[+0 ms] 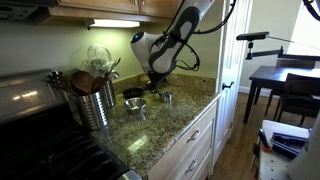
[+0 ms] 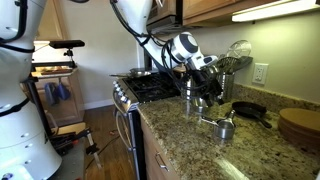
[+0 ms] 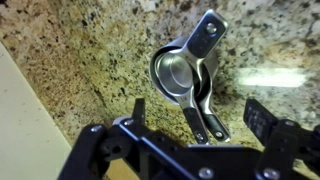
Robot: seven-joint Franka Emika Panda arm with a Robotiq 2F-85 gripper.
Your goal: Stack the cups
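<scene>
1. Cups [image 3: 178,75] are lying on the granite counter [image 3: 80,60]. In the wrist view a smaller one is sitting nested inside a larger one.
2. One handle is pointing up-right, away from the gripper. Two others are running down toward it, so the long axis is slanting steeply.
3. Gripper [image 3: 198,112] is hovering over them, jaws spread and holding nothing. The near handles' ends are lying between the fingers.
4. Cup bodies are sitting just ahead of the fingertips, so the next move is probably forward and down.
5. Utensil canister [image 1: 95,105] and dark frying pan [image 2: 250,110] are standing nearby.
</scene>
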